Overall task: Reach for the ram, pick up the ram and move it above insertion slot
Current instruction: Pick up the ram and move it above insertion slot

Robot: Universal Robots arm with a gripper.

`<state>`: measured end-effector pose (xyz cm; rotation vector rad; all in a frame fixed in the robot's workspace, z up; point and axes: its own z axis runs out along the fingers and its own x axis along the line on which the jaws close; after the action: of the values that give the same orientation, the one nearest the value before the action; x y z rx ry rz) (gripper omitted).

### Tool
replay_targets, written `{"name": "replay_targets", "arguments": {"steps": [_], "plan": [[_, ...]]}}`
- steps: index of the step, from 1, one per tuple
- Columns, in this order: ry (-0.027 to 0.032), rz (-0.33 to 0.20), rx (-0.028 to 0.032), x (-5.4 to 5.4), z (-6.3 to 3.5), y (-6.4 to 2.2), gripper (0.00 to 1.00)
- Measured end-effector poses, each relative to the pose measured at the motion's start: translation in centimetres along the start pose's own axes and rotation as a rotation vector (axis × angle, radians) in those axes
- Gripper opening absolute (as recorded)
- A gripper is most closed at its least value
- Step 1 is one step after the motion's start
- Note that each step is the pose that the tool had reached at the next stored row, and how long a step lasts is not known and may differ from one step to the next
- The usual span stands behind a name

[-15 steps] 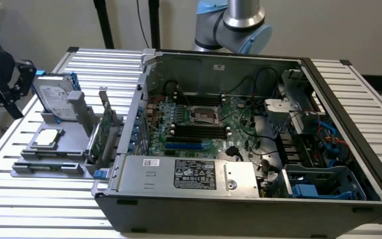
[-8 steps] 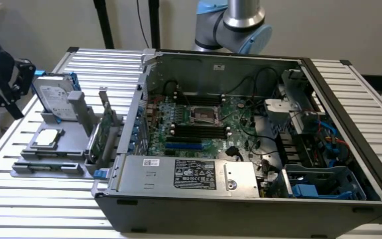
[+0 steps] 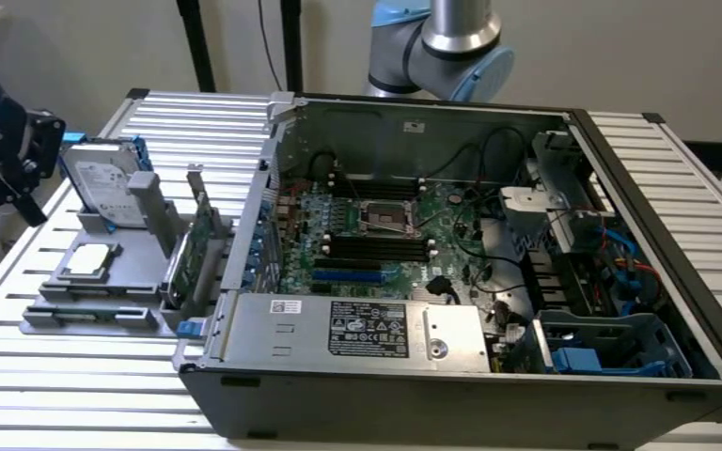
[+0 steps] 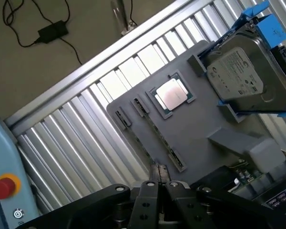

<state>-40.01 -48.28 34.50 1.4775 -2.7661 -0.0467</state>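
Gripper is hanging clenched and empty above the gray holder.
The ram seems to be standing on its thin edge in the holder's long slot, just beside the square chip. The hard drive is sitting farther along, and the counter is lying underneath. Reaching well is asking for lining up over the stick's middle and opening wide before touching.

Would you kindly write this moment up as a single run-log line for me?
gripper: shut, holding nothing | position: raised, near gray parts tray | tray contents: hard drive, processor chip | computer case: open
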Motion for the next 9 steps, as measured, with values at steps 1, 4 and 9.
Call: {"name": "replay_targets", "arguments": {"steps": [1,4,9], "plan": [[0.0,-0.017,0.0006,0.0,0.01,0.0,0.11],[0.0,-0.072,0.0022,0.0,0.07,0.0,0.11],[0.0006,-0.164,0.0046,0.0,0.16,0.0,0.11]]}}
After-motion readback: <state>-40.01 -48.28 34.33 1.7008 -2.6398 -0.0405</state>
